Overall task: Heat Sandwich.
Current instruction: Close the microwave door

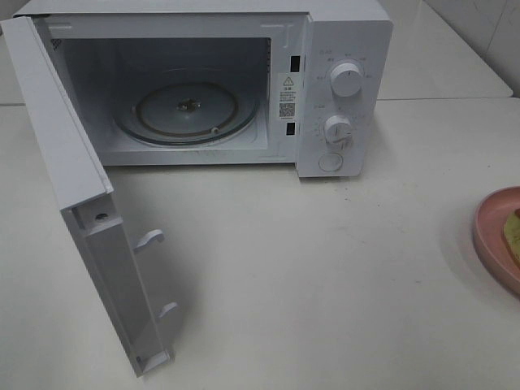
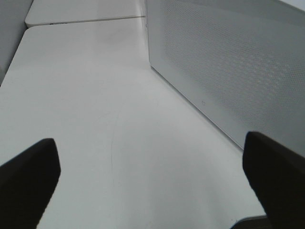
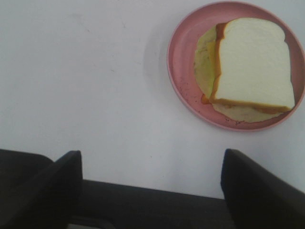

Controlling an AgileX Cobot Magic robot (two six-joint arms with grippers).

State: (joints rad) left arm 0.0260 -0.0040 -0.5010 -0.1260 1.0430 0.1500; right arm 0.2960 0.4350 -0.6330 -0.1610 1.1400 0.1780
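We are standing with the microwave [image 1: 203, 89] door [image 1: 73, 203] swung fully open toward the left of the exterior high view, so the glass turntable [image 1: 191, 110] inside is lying bare and ready to take food. The sandwich [image 3: 252, 64] is sitting on the pink plate [image 3: 183, 62] on the white bench [image 1: 325, 284], well apart from the oven at the far right edge, where only a sliver of plate is showing from above. Our right tool [image 3: 150, 186] is hovering over the bench near the plate with its jaws spread wide and nothing in them, which we are reading as lining up for a pickup. Our left tool [image 2: 150, 181] is waiting fully open and empty beside the perforated door panel [image 2: 224, 57], keeping clear of the oven mouth.
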